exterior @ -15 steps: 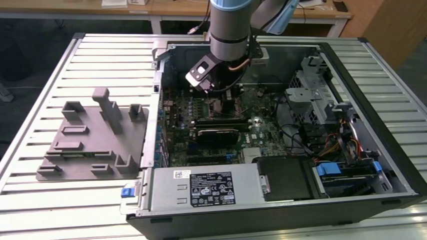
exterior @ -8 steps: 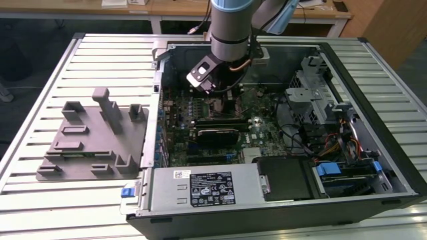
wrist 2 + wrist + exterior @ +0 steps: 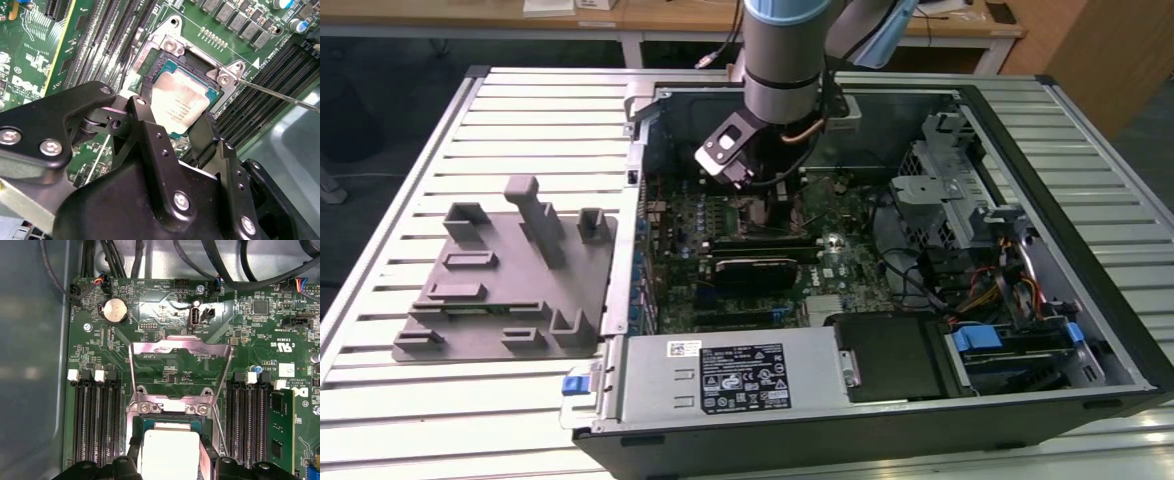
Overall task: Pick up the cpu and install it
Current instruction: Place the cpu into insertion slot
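Pinching the cpu (image 3: pixel 180 102) by two edges, gripper (image 3: pixel 172 122) hides part of it over the open socket (image 3: pixel 192 61); computer case (image 3: pixel 854 440) lies on slatted table (image 3: pixel 547 120), wooden desks (image 3: pixel 667 15) behind.

A pale slatted metal worktop (image 3: pixel 400 420) spans the exterior view, its ribs running crosswise under soft, even light. Beyond it, at twelve o'clock, stands a light wooden desk (image 3: pixel 654 18) on white legs (image 3: pixel 631 45). Dark floor (image 3: pixel 387 110) shows at ten o'clock, and a brown wooden panel (image 3: pixel 1101 50) at one o'clock.
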You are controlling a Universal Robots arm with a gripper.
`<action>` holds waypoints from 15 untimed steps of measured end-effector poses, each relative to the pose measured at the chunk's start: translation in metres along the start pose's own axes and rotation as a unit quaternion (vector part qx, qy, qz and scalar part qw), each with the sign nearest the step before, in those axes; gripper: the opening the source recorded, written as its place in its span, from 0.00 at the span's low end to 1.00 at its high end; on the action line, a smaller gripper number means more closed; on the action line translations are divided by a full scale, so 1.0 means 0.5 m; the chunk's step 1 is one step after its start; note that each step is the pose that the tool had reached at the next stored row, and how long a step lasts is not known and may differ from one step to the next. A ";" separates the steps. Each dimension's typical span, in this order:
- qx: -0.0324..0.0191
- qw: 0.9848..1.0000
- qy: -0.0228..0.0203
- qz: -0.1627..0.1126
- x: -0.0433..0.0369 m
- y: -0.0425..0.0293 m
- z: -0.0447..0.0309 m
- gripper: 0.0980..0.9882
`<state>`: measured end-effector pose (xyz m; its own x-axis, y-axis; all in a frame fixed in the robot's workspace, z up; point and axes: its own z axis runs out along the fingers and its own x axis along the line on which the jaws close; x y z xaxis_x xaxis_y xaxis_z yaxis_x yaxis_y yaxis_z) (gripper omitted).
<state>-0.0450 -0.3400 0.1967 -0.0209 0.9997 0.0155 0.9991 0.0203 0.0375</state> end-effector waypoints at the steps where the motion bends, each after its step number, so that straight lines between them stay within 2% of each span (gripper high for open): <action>1: 0.000 1.000 0.000 0.000 -0.001 0.000 0.000 0.49; 15: 0.000 1.000 0.000 -0.001 -0.005 0.000 0.005 0.49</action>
<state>-0.0449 -0.3422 0.1943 -0.0226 0.9996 0.0156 0.9991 0.0220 0.0375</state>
